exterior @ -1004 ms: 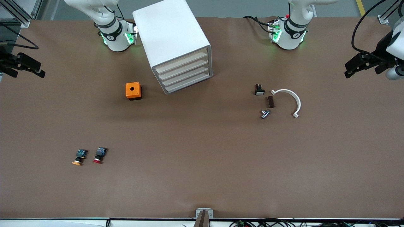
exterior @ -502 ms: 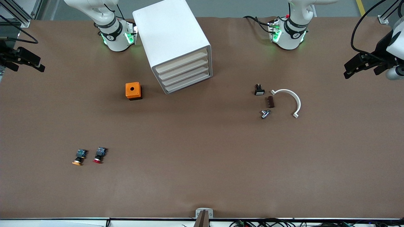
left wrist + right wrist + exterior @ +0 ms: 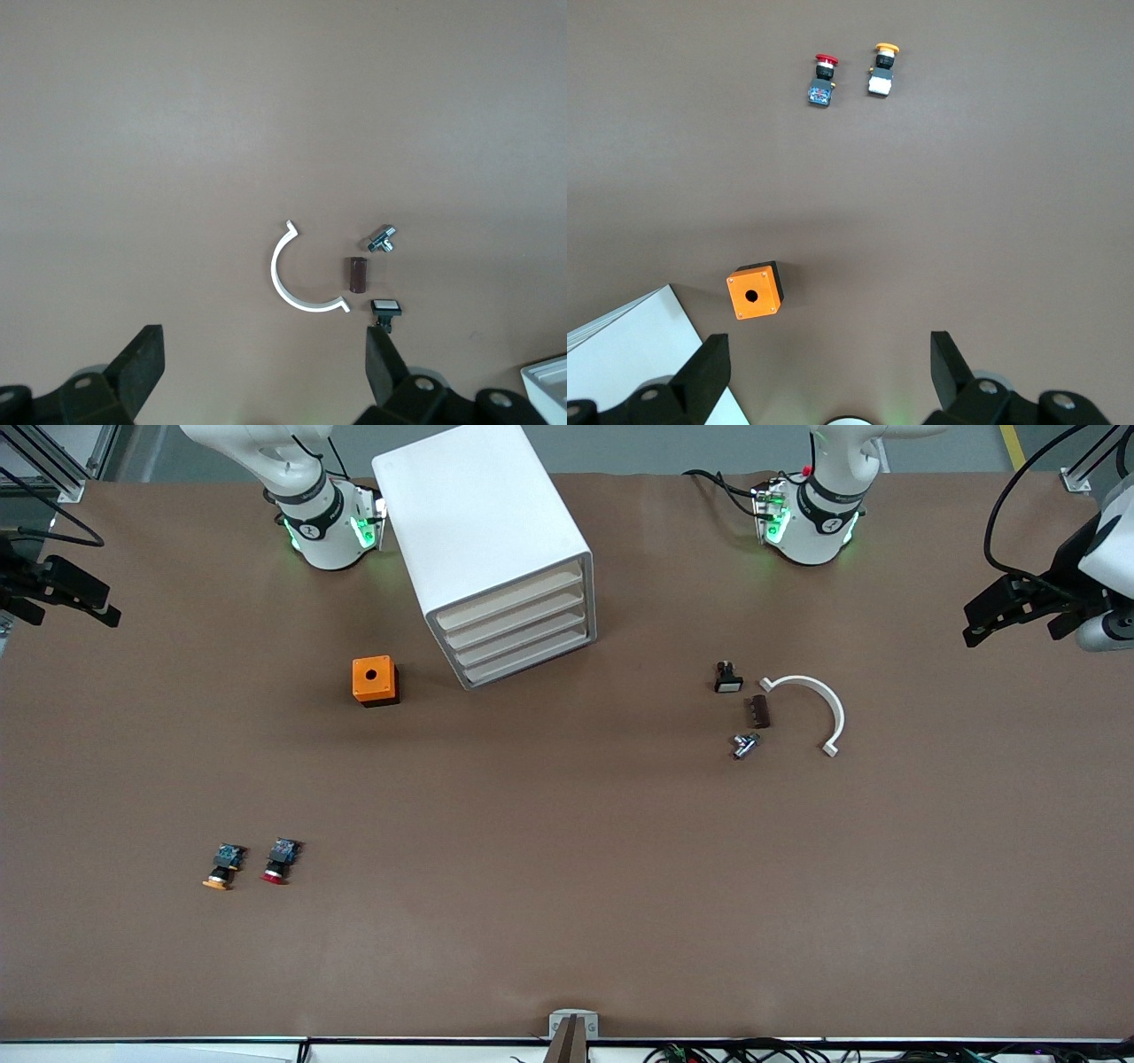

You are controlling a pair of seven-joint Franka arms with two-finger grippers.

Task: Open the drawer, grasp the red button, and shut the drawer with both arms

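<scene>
The red-capped button (image 3: 278,862) lies on its side on the brown table near the front camera, toward the right arm's end; it also shows in the right wrist view (image 3: 823,80). The white drawer cabinet (image 3: 483,531) stands between the arm bases, and its several drawers (image 3: 523,633) are all shut. My right gripper (image 3: 62,593) hangs open and empty over the table's edge at the right arm's end, high above everything (image 3: 830,367). My left gripper (image 3: 1010,611) hangs open and empty over the left arm's end (image 3: 263,363).
An orange-capped button (image 3: 221,866) lies beside the red one. An orange box with a hole (image 3: 375,680) sits beside the cabinet. A white arc (image 3: 815,704), a brown block (image 3: 759,711), a metal fitting (image 3: 744,745) and a black switch (image 3: 727,677) lie toward the left arm's end.
The right gripper has drifted slightly toward the robots' side of the table. The left gripper has barely shifted. Nothing on the table has moved.
</scene>
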